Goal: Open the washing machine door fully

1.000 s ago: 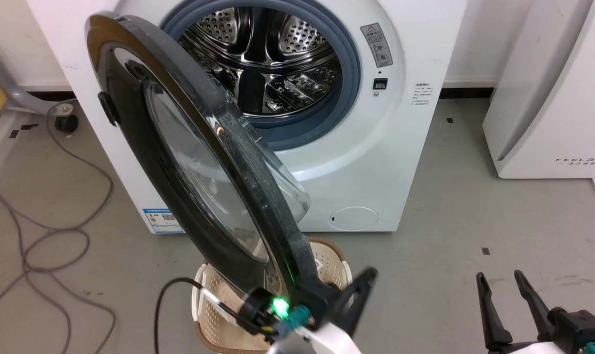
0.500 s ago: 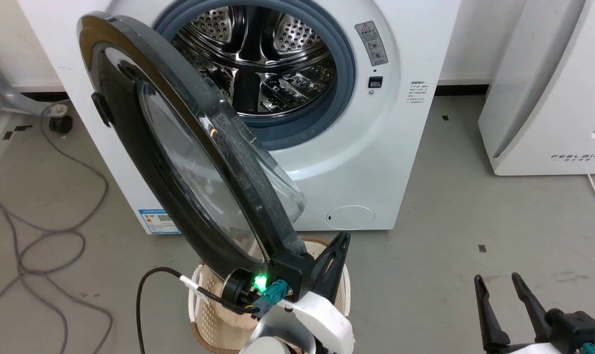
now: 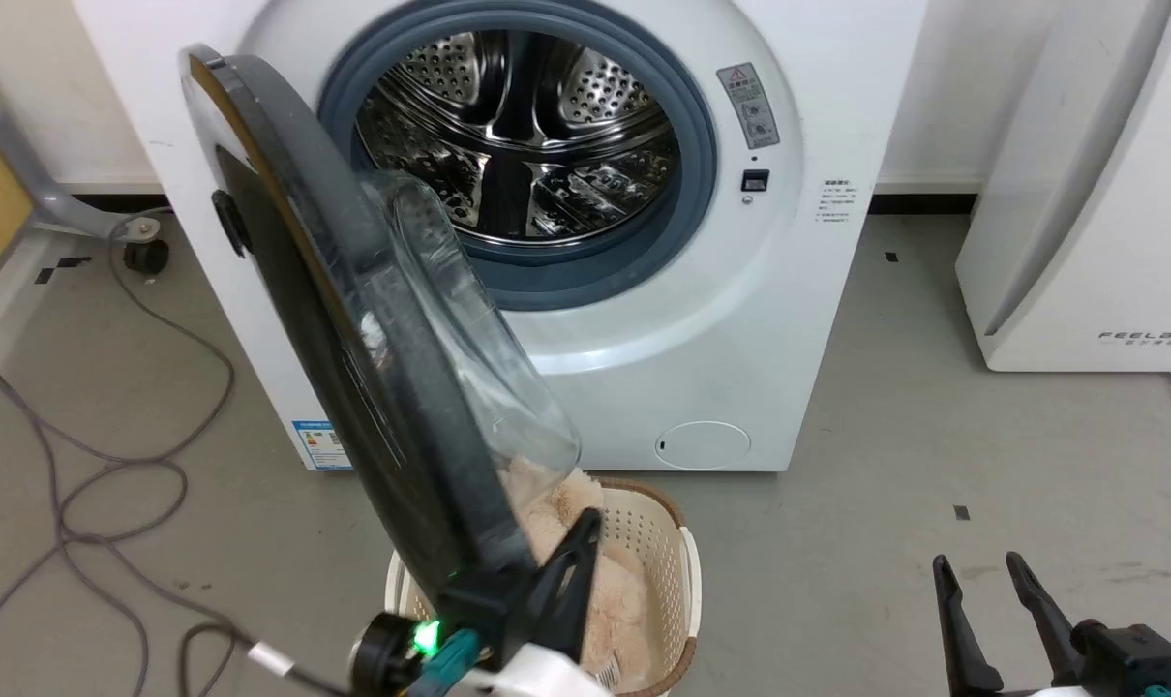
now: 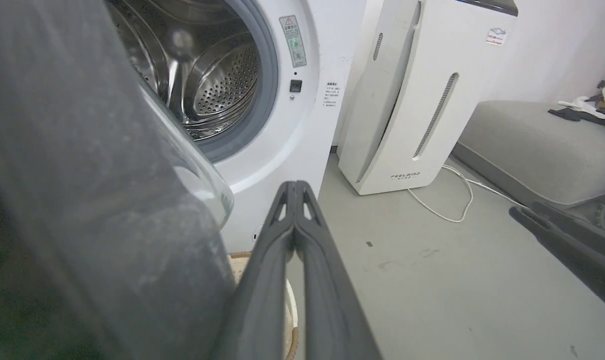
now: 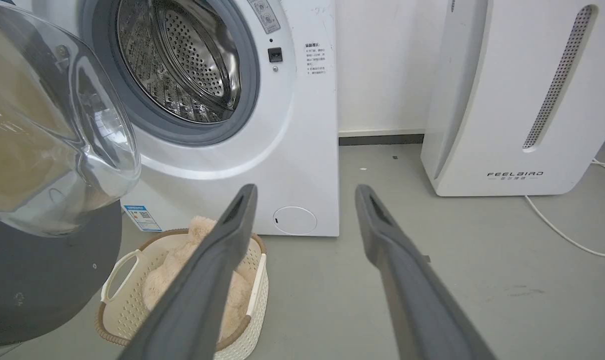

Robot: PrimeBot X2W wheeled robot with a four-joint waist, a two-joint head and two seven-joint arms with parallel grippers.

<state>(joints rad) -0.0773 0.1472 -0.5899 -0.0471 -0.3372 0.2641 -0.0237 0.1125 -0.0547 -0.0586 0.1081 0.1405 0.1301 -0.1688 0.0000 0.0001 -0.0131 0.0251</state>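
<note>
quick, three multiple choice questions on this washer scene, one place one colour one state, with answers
1. Where does the basket stand?
A) on the floor before the washing machine, below its door
B) on top of the machine
C) inside the machine

2. What colour is the rubber ring around the opening?
A) red
B) grey
C) yellow

3. How is the right gripper?
A) shut on the door
B) open, holding nothing
C) shut on the basket

Answers: 1 A, the head view shows it on the floor under the door's lower edge; 2 B, the ring is grey against the white front; 3 B, the right wrist view shows it spread wide, gripping nothing.
</note>
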